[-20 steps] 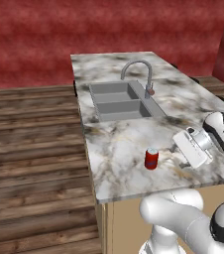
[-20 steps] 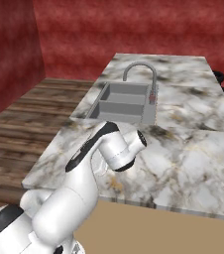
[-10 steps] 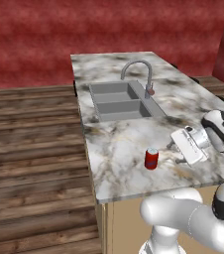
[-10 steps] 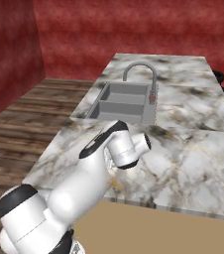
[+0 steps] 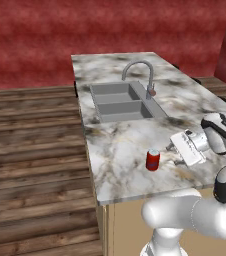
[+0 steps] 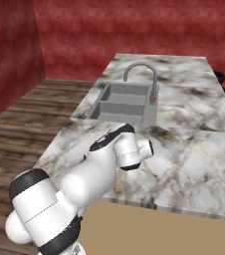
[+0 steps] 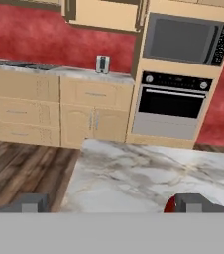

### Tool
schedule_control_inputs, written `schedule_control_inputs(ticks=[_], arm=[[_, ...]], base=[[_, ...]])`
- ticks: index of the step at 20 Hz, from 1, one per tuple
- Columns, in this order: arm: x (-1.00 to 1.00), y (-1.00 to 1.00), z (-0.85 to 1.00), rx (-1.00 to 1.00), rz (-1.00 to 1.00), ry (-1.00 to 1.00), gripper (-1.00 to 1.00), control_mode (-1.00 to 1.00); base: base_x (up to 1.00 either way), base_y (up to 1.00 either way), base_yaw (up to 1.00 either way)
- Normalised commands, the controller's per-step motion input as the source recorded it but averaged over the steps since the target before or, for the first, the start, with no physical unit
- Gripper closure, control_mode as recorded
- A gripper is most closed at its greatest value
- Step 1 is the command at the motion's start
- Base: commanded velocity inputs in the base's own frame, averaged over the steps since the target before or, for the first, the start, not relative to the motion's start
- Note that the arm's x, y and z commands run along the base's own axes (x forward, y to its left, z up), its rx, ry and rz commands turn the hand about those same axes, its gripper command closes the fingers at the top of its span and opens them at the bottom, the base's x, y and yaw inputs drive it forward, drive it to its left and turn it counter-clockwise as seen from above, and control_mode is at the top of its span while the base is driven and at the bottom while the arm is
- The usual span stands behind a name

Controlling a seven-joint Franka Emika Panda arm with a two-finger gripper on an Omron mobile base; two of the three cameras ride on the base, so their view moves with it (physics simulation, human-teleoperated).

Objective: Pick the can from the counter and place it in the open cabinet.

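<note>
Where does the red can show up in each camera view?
Left base view: the can stands on the counter near its front edge, left of the gripper.
Right base view: the arm covers that front stretch.
Hand view: a red sliver at the bottom, beside a fingertip.
Shared landmark: the marble counter.

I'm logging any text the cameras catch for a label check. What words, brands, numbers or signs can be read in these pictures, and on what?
None can be read.
Can: plain red side, silver top, no legible print.
Microwave: control strip at its right edge too blurred to read.
Oven: row of knobs, no legible markings.
Small device on the far counter: too small to read.
</note>
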Motion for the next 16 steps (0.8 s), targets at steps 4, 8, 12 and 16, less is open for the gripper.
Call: schedule_control_inputs(ticks=[4,8,12,16], arm=[[0.23,0.02,-0.19,0.03,-0.03,0.02,-1.0,-1.0],[0.32,0.02,-0.14,0.0,-0.05,0.0,-1.0,-1.0],[0.34,0.0,-0.15,0.0,-0.05,0.0,-1.0,-1.0],[0.31,0.03,-0.23,0.0,-0.05,0.03,-1.0,-1.0]], base=[[0.0,0.0,0.0],[0.0,0.0,0.0],[0.0,0.0,0.0],[0.0,0.0,0.0]])
